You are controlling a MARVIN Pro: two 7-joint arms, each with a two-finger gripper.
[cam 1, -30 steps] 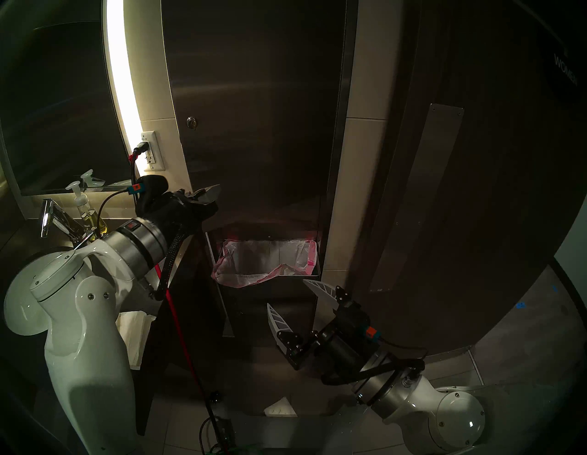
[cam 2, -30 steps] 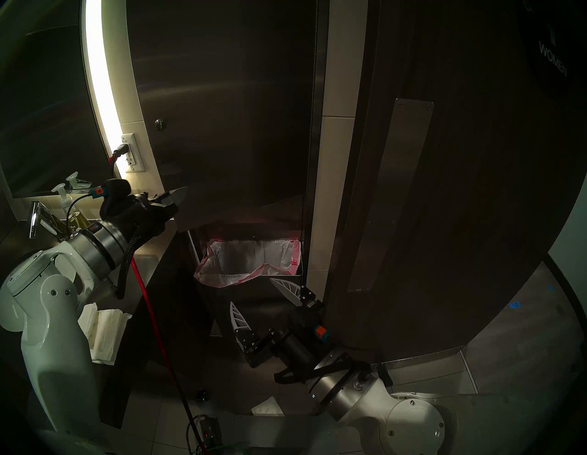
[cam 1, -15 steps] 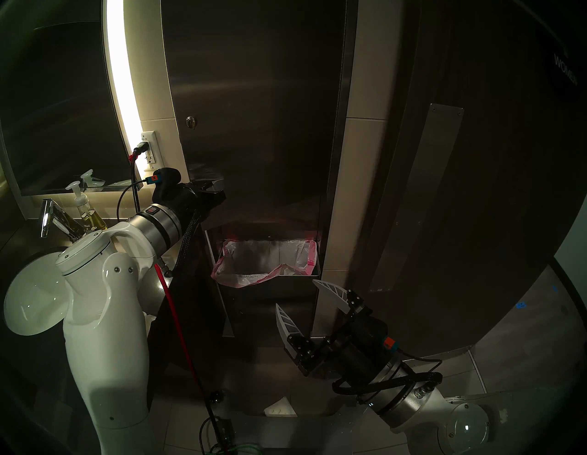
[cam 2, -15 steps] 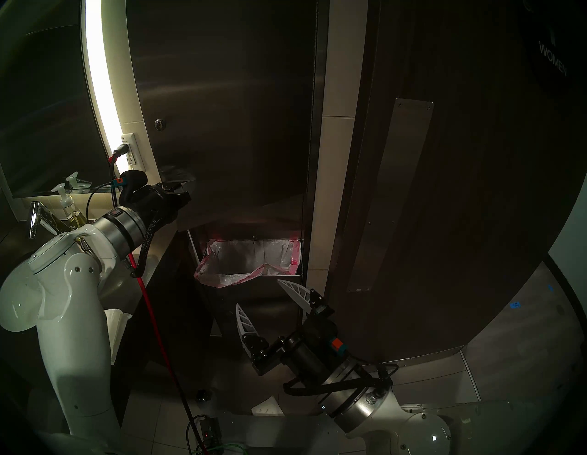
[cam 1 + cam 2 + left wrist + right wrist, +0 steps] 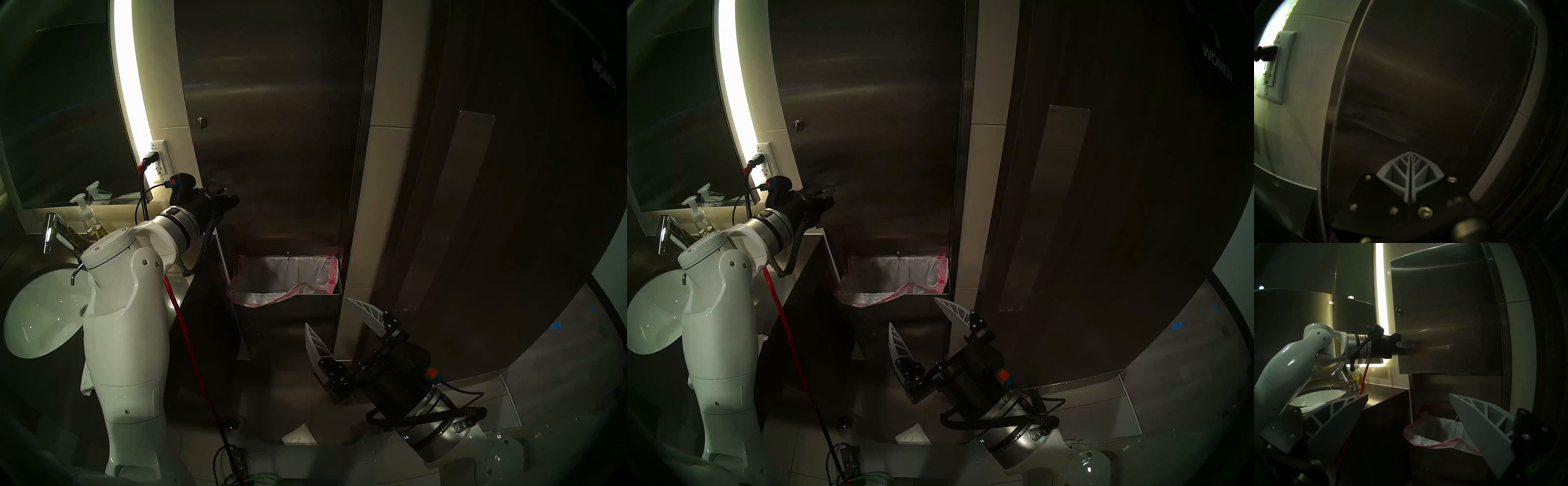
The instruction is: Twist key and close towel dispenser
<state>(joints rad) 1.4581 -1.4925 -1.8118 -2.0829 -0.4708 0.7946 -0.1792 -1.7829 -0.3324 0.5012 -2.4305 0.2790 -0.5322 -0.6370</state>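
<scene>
One key (image 5: 202, 122) sits in one round lock disc near the left edge of the towel dispenser (image 5: 271, 135) door, well above the worktop (image 5: 183, 288); in the right wrist view the same key (image 5: 1399, 311) shows near the door's left edge, too small to read its turn. The single steel door lies close to flush with the cabinet, though the dim light does not show whether it has latched. Below it, one pink-rimmed bin liner (image 5: 271, 292) hangs in the open waste compartment. One left end effector (image 5: 1410, 153) has its two fingers pressed together and empty, tips against the lower left part of the door face, just above the worktop's right end; its arm reaches forward and level from the sink side, wrist straight. One right end effector (image 5: 342, 315) hangs low in front of the cabinet's lower right corner, its two white ribbed fingers spread wide and pointing up toward the liner, holding nothing, clear of the steel. On the worktop's back edge stand one soap bottle (image 5: 89, 220) and one faucet (image 5: 51, 232) by one white sink (image 5: 44, 319). One wall outlet (image 5: 161, 159) holds one plug left of the cabinet, and one red cable (image 5: 190, 346) runs down past the worktop's right end.
</scene>
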